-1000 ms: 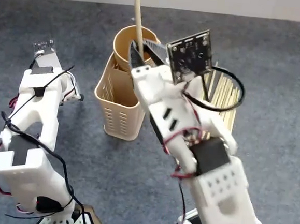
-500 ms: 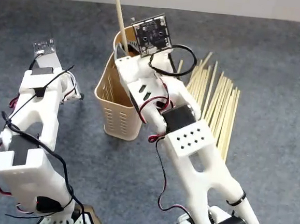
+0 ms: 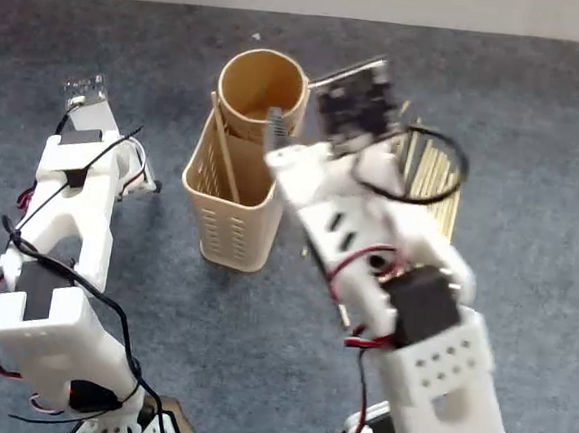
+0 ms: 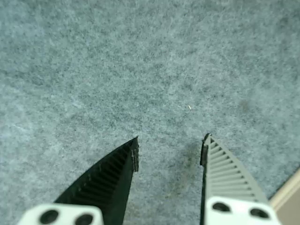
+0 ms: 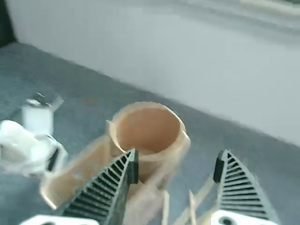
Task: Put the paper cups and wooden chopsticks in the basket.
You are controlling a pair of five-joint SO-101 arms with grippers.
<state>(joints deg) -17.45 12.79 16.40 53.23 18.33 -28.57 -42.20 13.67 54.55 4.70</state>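
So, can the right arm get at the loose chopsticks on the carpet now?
Probably yes. The chopsticks lie close beside the right gripper, on the side away from the basket, nothing seems to cover them, and its fingers stand open and empty.

Matt paper cup [image 3: 262, 92]; slotted plastic basket [image 3: 227, 208]; fuzzy carpet [image 3: 536, 146].

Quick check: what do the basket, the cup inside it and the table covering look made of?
Basket: likely moulded plastic, matte cream, with slotted walls. Cup: apparently paper, plain tan, thin rim. Table covering: seemingly felt or short-pile carpet, fuzzy mottled grey.
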